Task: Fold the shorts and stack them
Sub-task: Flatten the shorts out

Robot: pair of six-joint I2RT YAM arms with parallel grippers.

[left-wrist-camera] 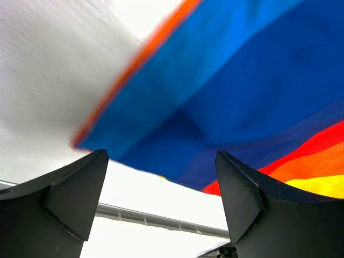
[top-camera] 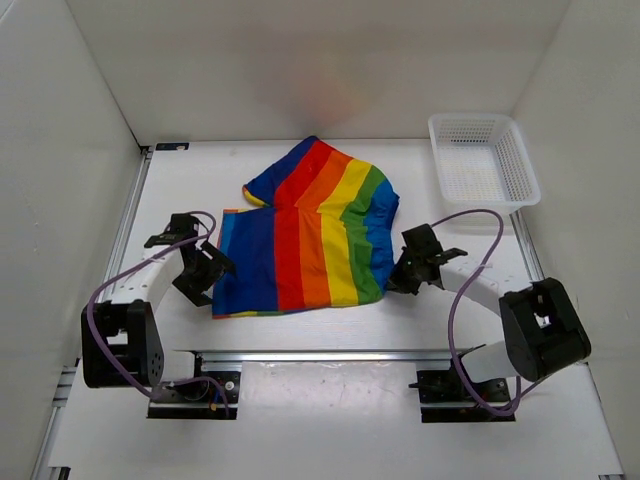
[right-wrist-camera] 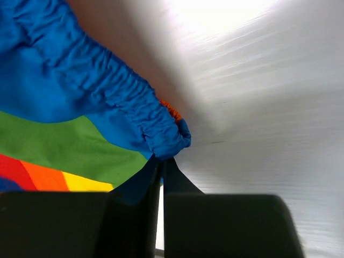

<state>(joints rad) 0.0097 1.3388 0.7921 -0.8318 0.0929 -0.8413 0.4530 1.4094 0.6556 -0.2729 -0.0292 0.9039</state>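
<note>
**Right fingers point(right-wrist-camera: 226, 226) pinch the shorts point(top-camera: 305, 235); left fingers point(left-wrist-camera: 70, 199) apart**

The rainbow-striped shorts lie rumpled in the middle of the desk point(top-camera: 180, 195). The right fingers are pressed together on the gathered blue band at the right side. The left fingers hold nothing, just beside the left side. A white mesh basket point(top-camera: 483, 160) sits at the far right corner.

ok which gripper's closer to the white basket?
Right. The right gripper is shut on the shorts at their right edge, the side toward the basket; the left gripper is open at their left edge, farther off.
</note>
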